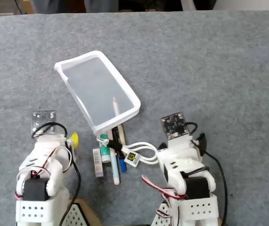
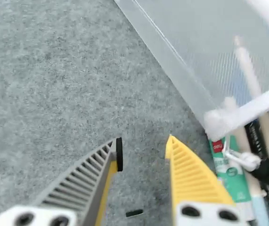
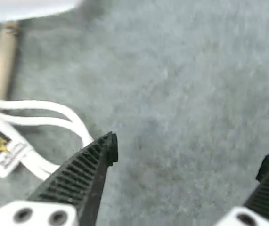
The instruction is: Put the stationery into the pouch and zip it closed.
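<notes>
Stationery lies heaped just beside the left pincer, between it and the right pincer; both stand apart, empty. The pouch lies just ahead, its near end over the heap. Best take one outer pen across its middle, clear of the white cord.

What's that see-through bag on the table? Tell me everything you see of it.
The pouch is a flat, translucent rectangle, seemingly mesh plastic, with a white border. It lies slanted on the grey table. Its near short end sits at a cluster of pens, and a wooden pencil shows through it there. Whether its zip is open cannot be told.
</notes>
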### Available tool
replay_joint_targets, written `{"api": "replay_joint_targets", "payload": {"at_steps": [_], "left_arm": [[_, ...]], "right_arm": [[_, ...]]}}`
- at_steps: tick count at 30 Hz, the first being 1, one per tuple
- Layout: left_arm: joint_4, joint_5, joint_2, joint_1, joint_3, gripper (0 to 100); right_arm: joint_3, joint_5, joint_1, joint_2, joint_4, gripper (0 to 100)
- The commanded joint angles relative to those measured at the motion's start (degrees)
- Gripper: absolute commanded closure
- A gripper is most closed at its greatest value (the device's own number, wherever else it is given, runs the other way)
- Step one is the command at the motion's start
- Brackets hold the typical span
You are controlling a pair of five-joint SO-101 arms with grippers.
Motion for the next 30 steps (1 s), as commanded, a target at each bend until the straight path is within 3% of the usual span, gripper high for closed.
{"api": "replay_joint_targets", "payload": {"at_steps": [1,5,10,16,22,25,30], "left_arm": [[-0.62,2.29,0.18,-0.57,-3.12,82],[-0.97,2.29,-0.26,-0.48,-3.12,82],[-0.62,2.29,0.09,-0.48,-3.47,82],[-0.62,1.85,0.18,-0.48,-3.74,82],[0.53,0.97,2.64,-0.48,-4.26,82],[-1.14,-5.27,7.38,-3.03,-7.16,82],[-4.84,-8.97,20.66,-9.98,-14.37,82]], "right_arm": [[-5.41,-0.7,-2.2,-3.03,-1.67,53.6],[-11.74,-0.79,-2.2,6.81,-1.67,53.6],[-27.38,-0.97,-2.29,31.16,-0.97,53.6],[-44.97,-0.53,-3.08,60.62,8.97,53.3],[-51.65,2.99,-17.93,72.84,9.76,53.5],[-54.29,2.73,-26.2,74.15,9.85,53.5],[-54.37,3.25,-29.01,74.51,6.24,53.6]]}}
